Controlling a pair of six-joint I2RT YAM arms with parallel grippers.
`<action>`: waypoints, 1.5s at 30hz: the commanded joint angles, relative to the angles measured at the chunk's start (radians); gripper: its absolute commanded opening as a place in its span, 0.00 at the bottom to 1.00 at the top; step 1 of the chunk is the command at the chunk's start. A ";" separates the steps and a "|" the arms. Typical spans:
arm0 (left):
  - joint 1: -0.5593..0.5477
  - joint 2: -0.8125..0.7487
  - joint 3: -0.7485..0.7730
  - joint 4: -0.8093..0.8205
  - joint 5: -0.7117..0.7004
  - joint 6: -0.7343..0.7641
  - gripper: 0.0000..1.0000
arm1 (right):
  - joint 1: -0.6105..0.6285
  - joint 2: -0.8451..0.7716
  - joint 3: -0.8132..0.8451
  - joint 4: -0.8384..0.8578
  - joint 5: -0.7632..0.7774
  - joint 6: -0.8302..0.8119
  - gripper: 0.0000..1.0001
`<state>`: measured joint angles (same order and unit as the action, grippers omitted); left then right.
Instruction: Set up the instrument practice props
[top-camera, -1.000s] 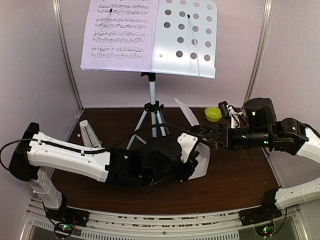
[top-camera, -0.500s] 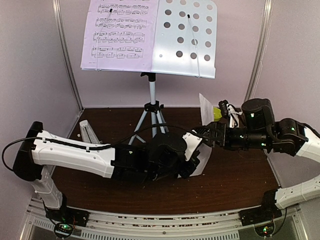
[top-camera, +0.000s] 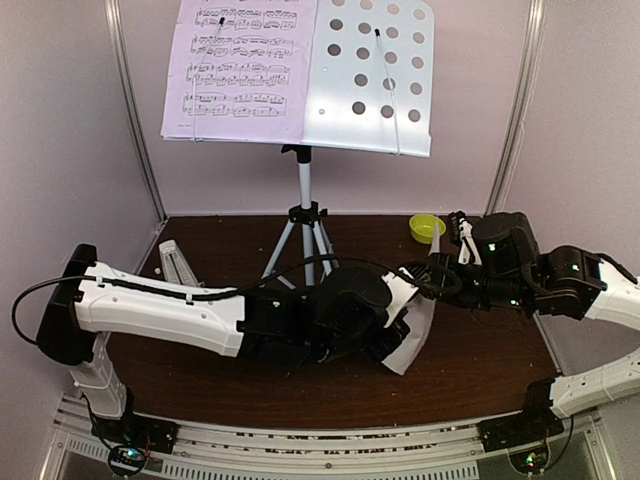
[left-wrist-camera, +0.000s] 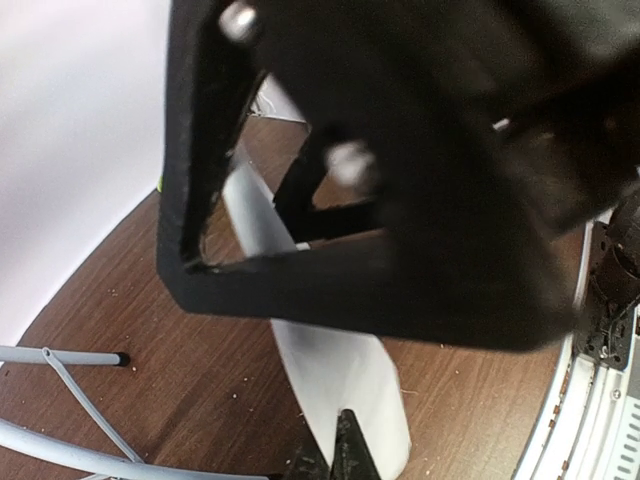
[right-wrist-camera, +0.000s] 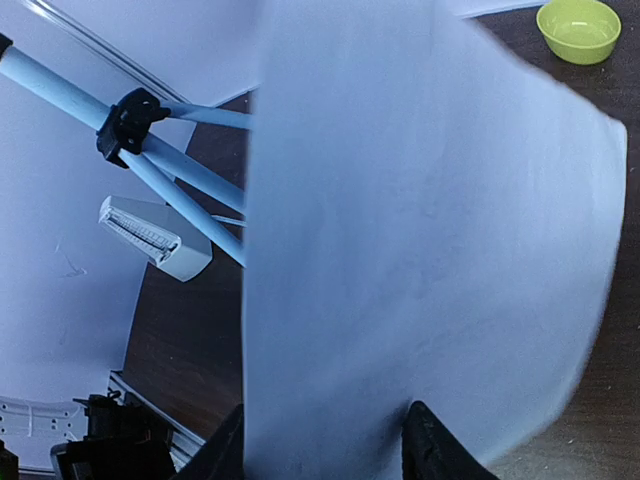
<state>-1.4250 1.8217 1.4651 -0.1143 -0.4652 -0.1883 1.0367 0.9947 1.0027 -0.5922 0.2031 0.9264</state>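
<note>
Pale perforated-metal music stand (top-camera: 375, 75) on a silver tripod (top-camera: 305, 230), seen from above at the back of the table (top-camera: 480, 360). One sheet-music page (top-camera: 240, 65) lies on its left half. A grey metronome (top-camera: 178, 265) sits left of the tripod. In front of the tripod, a loose white page (top-camera: 410, 340) is held tilted up.

Left wrist view: left fingers (left-wrist-camera: 348, 452) pinched closed on that page's edge.

Right wrist view: right fingers (right-wrist-camera: 428, 445) stand partly apart, the page filling the gap; contact cannot be told.
</note>
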 joint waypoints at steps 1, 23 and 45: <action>-0.005 -0.002 0.025 0.044 0.016 0.027 0.00 | 0.006 -0.016 -0.032 0.044 0.063 0.048 0.45; 0.039 -0.092 -0.147 0.113 0.077 -0.069 0.35 | -0.033 -0.130 -0.103 -0.015 0.117 0.057 0.00; 0.186 -0.116 -0.556 0.612 0.344 -0.490 0.95 | -0.536 -0.057 -0.488 0.118 -0.171 -0.081 0.85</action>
<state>-1.2308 1.7336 0.9276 0.3935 -0.1421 -0.6121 0.5472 0.8829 0.5236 -0.5026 0.0891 0.8825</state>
